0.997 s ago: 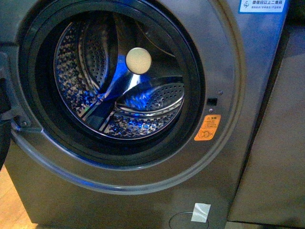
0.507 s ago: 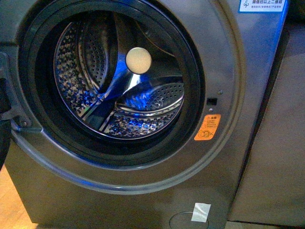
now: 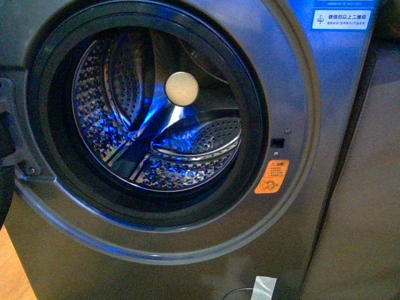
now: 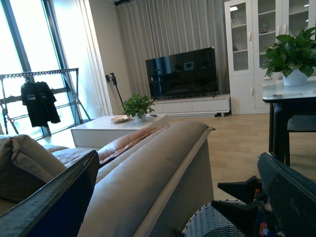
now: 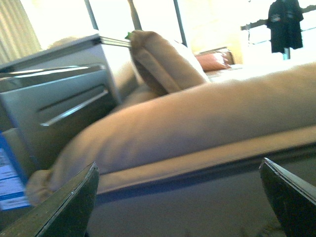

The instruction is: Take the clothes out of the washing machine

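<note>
**Washing machine** (image 3: pixel 300 94), mouth open. We see no clothes in the lit drum (image 3: pixel 156 119), only a black shirt hanging in both wrist views. Risk, in our judgement: a blind reach could strike the black gasket (image 3: pixel 253 112), since neither arm shows in front view. Both wrists face away, across the sofa (image 4: pixel 158 163). The left gripper (image 4: pixel 177 160) and right gripper (image 5: pixel 177 170) have jaws spread wide and empty.

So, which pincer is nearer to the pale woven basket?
Left, probably. The left pincer hangs open close to the pale woven basket; the right pincer faces the beige cushioned sofa, and its view shows no basket.
</note>
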Tool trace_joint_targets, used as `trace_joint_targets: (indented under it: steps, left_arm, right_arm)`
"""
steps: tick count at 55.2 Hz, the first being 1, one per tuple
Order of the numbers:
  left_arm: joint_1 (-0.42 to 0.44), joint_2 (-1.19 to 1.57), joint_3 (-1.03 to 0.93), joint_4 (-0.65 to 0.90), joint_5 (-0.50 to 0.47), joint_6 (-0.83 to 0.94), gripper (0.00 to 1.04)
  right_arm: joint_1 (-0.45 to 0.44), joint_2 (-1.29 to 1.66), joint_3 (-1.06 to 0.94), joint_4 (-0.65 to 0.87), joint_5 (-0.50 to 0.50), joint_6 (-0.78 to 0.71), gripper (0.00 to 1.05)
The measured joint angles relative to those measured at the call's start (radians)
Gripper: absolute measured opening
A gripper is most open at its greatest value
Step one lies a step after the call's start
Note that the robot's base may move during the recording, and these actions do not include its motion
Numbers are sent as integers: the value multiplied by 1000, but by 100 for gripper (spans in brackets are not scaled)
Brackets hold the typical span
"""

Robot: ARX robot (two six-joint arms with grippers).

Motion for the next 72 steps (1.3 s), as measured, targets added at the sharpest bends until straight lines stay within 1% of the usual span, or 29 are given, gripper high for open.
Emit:
trace_joint_targets:
  steps: [2,7,12,13,16,17,18,20,21,24,25,27,29,31,35,43,46,48,52,66,67,70,71,72]
  left_arm:
    - [0,0,0,0,0,0,98]
    - [0,0,0,0,0,0,98]
    - [0,0,0,0,0,0,98]
    - [0,0,0,0,0,0,98]
    - [0,0,0,0,0,0,98]
    - [0,0,0,0,0,0,98]
    - [0,0,0,0,0,0,98]
    - [0,0,0,0,0,0,98]
    - [0,0,0,0,0,0,98]
    - [0,0,0,0,0,0,98]
    - [0,0,0,0,0,0,98]
    - [0,0,0,0,0,0,98]
    - [0,-2,0,0,0,0,98]
    - [0,-2,0,0,0,0,98]
    - [0,-2,0,0,0,0,98]
    - [0,-3,0,0,0,0,98]
    - [0,-3,0,0,0,0,98]
    - [0,-3,0,0,0,0,98]
    - [0,-3,0,0,0,0,98]
    - [-1,-3,1,-3,-5,-1,98]
    - [-5,-3,5,-14,-27,-4,98]
    - [-21,-2,40,-124,-166,-26,98]
    - [-25,-3,45,-148,-199,-30,98]
    - [-27,-4,47,-156,-211,-30,98]
  right_arm:
    - [51,-62,-41,23,24,14,97]
    - [187,-212,-141,1,96,6,97]
    - [377,-383,-263,-61,220,-51,97]
    - [398,-401,-276,-72,237,-64,97]
    - [527,-498,-355,-120,333,-113,97]
    - [564,-521,-376,-126,349,-127,97]
    - [597,-541,-384,-149,372,-149,96]
    - [660,-579,-358,-305,483,-227,90]
    - [673,-587,-350,-347,512,-248,88]
    - [726,-629,-334,-555,652,-379,78]
    - [740,-642,-344,-609,674,-404,74]
    - [756,-661,-367,-658,706,-442,69]
    - [777,-680,-403,-677,731,-483,62]
    - [790,-692,-428,-676,744,-501,57]
    - [822,-719,-484,-666,772,-532,43]
    - [871,-787,-562,-640,816,-551,16]
    - [921,-807,-584,-639,898,-554,8]
    - [958,-818,-600,-637,925,-556,1]
    - [989,-837,-629,-632,929,-558,2]
    - [995,-903,-700,-628,935,-558,2]
    - [995,-906,-702,-628,935,-558,2]
    - [995,-919,-715,-628,935,-558,2]
    - [995,-921,-717,-628,935,-558,2]
    - [995,-926,-721,-628,936,-558,2]
